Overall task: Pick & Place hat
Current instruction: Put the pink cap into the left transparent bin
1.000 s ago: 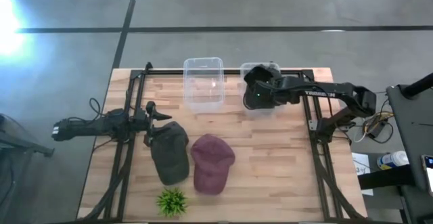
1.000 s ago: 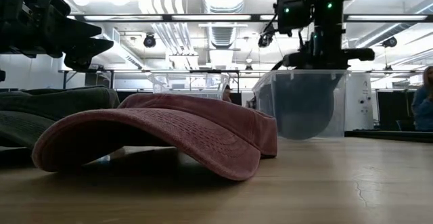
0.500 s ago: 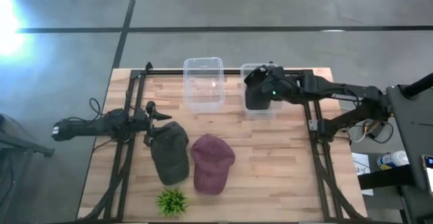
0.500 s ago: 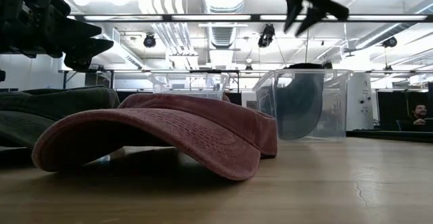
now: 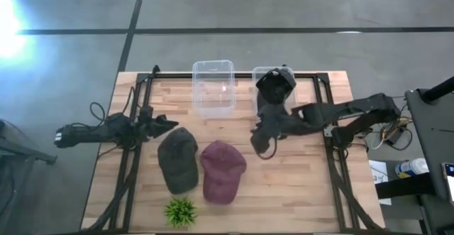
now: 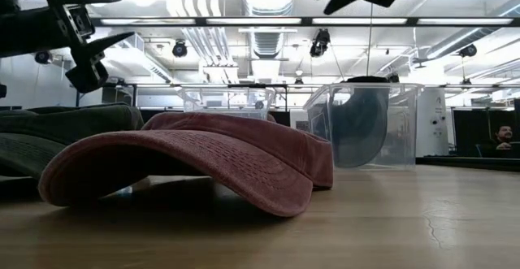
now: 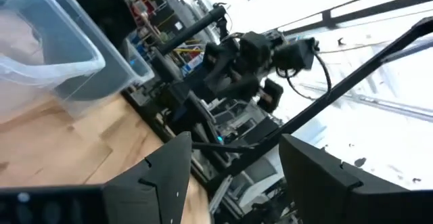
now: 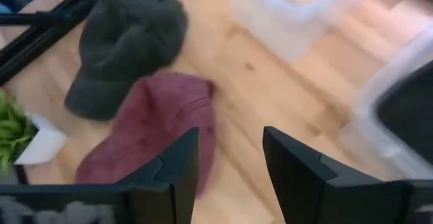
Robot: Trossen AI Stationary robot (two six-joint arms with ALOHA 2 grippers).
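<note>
Three caps show. A maroon cap and a dark grey cap lie crown-up side by side on the table. A black cap stands inside the right clear bin. My right gripper is open in the air between that bin and the maroon cap, touching nothing. My left gripper is open, raised above the grey cap's far side.
An empty clear bin sits at the far edge, left of the right bin. A small green plant stands at the near edge, in front of the caps. Bare wood lies right of the maroon cap. Black frame rails run along both table sides.
My right gripper has risen out of the right bin, leaving the black cap standing in it, and swung toward the near edge, toward the maroon cap. My left gripper has rolled about its own length and risen slightly, staying roughly level. The caps on the table stayed put.
</note>
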